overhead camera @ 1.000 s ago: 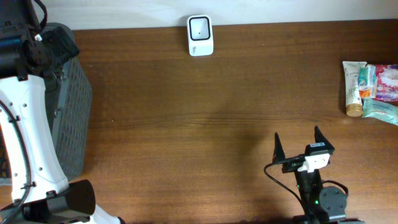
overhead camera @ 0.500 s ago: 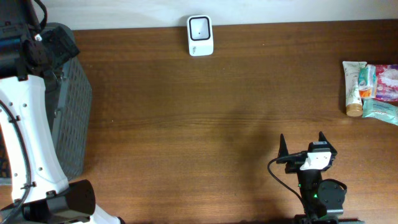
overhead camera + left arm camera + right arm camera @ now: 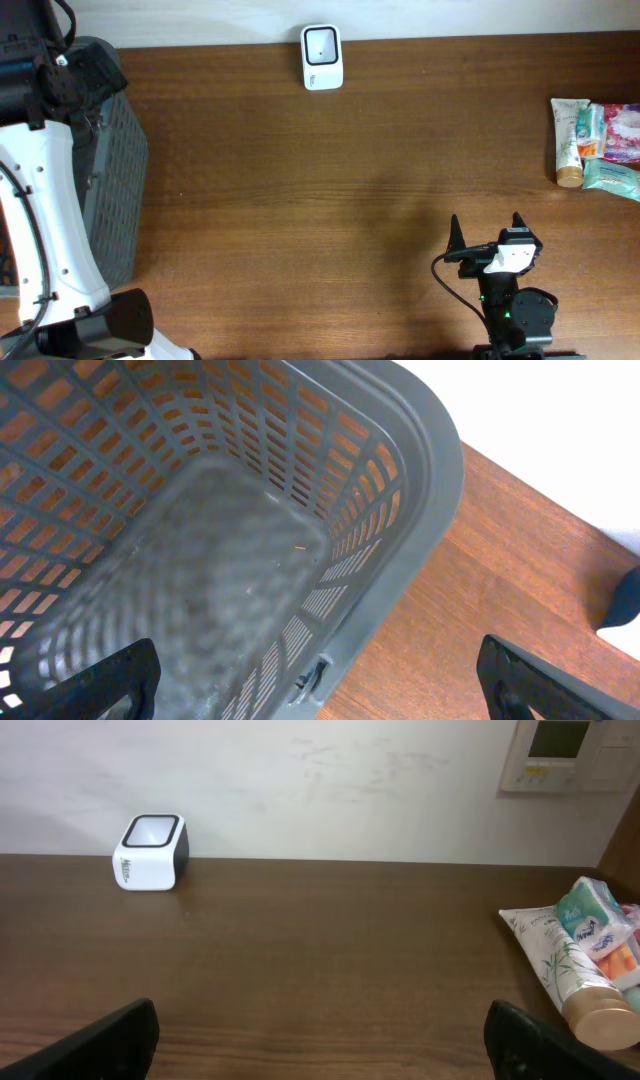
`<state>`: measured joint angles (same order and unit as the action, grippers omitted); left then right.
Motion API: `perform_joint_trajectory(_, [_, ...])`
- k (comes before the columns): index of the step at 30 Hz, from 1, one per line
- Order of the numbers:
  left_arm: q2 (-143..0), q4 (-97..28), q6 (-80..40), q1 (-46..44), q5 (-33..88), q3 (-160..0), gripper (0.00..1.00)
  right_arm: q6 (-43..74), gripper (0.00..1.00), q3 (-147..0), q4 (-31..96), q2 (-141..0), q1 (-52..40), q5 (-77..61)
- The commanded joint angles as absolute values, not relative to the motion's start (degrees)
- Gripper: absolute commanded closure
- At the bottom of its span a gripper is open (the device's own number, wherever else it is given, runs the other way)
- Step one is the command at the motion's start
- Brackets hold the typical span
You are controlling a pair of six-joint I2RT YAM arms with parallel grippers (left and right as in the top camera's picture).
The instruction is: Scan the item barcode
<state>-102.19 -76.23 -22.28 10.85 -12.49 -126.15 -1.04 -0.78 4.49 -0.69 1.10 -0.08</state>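
A white barcode scanner with a dark window stands at the table's far edge, seen from the right wrist at the far left. A small pile of items lies at the right edge: a white tube with a tan cap and soft packets beside it. My right gripper is open and empty near the front edge, well short of the pile. My left gripper hangs open over a grey basket, holding nothing.
The grey mesh basket stands at the table's left edge, and nothing shows inside it from the left wrist. My white left arm rises in front of it. A wall panel hangs behind the table.
My right gripper has shifted slightly right and toward the front edge, then held still. The left arm has not moved.
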Motion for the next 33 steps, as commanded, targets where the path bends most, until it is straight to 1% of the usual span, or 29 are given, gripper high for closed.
perform_joint_trajectory(1, [-101.3,-76.1,-22.6,11.0,-12.9,-126.7,0.01,-0.6,0.01,-0.3,4.7,-0.2,1.5,0.4])
perform_joint_trajectory(14, [-101.3,-77.2,-22.6,11.0,-13.0,-126.7,0.01,-0.6,0.01,-0.3,4.7,-0.2,1.5,0.4])
perform_joint_trajectory(18, [-96.3,-78.2,-22.6,10.5,-9.3,-126.7,0.01,-0.6,0.01,-0.3,4.7,-0.2,1.5,0.4])
perform_joint_trajectory(20, [-91.7,-76.4,-22.5,7.9,-8.4,-126.2,0.01,-0.6,0.01,-0.3,4.7,-0.2,1.5,0.4])
perform_joint_trajectory(22, [-87.5,-71.8,-18.0,3.2,-8.4,-124.7,0.01,-0.6,0.01,-0.3,4.7,-0.2,1.5,0.4])
perform_joint_trajectory(24, [-82.3,-64.6,-6.7,-4.2,-8.4,-118.8,0.01,-0.6,0.01,-0.3,4.7,-0.2,1.5,0.4])
perform_joint_trajectory(26, [-79.3,-60.9,-2.9,-7.6,-8.4,-113.1,0.01,-0.6,0.01,-0.3,4.7,-0.2,1.5,0.4])
perform_joint_trajectory(28, [-74.6,-52.7,-2.7,-9.9,-7.3,-100.6,0.01,-0.6,0.01,-0.3,4.7,-0.2,1.5,0.4])
perform_joint_trajectory(29, [-71.3,-46.9,-2.7,-10.0,-4.2,-91.7,0.01,-0.6,0.01,-0.3,4.7,-0.2,1.5,0.4])
perform_joint_trajectory(33, [-63.0,-35.2,-2.7,-10.0,-1.2,-71.5,0.01,-0.6,0.01,-0.3,4.7,-0.2,1.5,0.4])
